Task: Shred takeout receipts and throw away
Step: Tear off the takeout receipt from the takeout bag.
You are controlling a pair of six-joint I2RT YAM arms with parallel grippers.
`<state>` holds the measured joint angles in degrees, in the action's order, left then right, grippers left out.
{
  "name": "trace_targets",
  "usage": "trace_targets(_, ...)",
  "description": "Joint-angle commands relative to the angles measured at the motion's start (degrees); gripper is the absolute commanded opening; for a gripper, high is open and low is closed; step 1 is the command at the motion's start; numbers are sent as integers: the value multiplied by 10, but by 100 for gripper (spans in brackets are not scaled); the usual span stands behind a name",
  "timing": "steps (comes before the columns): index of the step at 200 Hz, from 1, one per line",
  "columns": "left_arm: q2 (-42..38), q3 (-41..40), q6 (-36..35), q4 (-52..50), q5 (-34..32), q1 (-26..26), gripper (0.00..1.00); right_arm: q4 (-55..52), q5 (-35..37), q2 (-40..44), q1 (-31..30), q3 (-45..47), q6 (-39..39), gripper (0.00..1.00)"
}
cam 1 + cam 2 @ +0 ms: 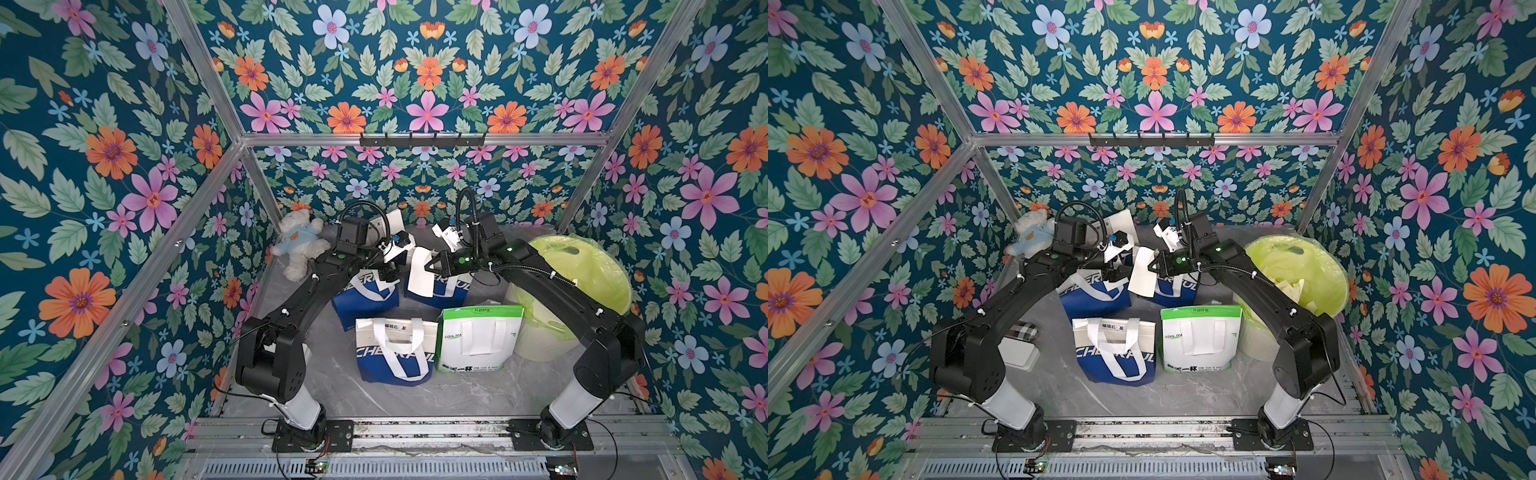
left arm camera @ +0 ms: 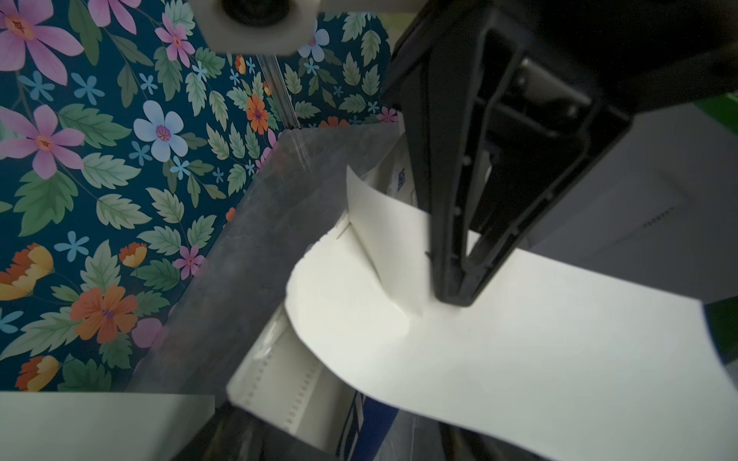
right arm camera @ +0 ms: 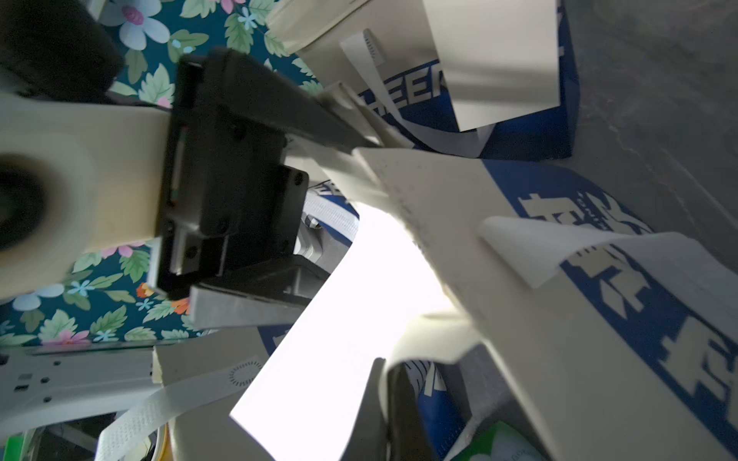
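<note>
My right gripper is shut on one edge of a takeout receipt. This plain white slip hangs above the far blue bags. In the left wrist view the right gripper pinches the slip, which is creased beside its fingers. My left gripper is at the slip's other side. Its jaws stand apart, and the slip's edge lies beside one of them. A second white slip lies on a blue bag.
Four blue-and-white bags and a green-and-white bag stand on the grey table. A white bin with a lime-green liner is at the right, with white scraps in it. A teddy bear lies back left.
</note>
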<state>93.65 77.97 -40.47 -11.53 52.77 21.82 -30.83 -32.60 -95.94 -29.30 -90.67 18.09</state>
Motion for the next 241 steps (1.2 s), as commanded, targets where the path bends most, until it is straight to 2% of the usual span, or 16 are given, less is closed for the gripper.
trace_targets(1, 4, 0, 21, 37, 19, 12, 25, 3, 63, 4, 0, 6, 48, 0)
trace_targets(9, 7, -3, 26, 42, 9, 21, 13, 19, 71, 4, 0, 17, 67, 0)
trace_targets(34, 19, -3, 24, 39, -7, 48, 0, 71, 87, 4, 0, 47, 98, 0)
trace_targets(52, 27, 1, 19, 26, -15, 62, 0, 100, 97, 28, 0, 65, 109, 0)
trace_targets(77, 31, 2, 17, 18, -20, 68, 0, 105, 115, 37, 0, 67, 104, 25)
trace_targets(100, 28, -3, 20, 18, -25, 69, 0, 101, 137, 52, 0, 75, 94, 36)
trace_targets(143, 22, -7, 20, 18, -31, 68, 0, 120, 166, 72, 0, 101, 81, 39)
trace_targets(166, 27, -6, 21, 18, -34, 71, 0, 130, 158, 58, 0, 91, 79, 35)
trace_targets(186, 30, -6, 22, 18, -47, 76, 0, 129, 158, 46, -1, 75, 80, 11)
trace_targets(193, 31, -6, 22, 18, -56, 79, 0, 127, 162, 44, 0, 69, 81, 0)
trace_targets(241, 21, -48, 58, 89, -125, 94, 0, 167, 177, 88, 0, 87, 124, 0)
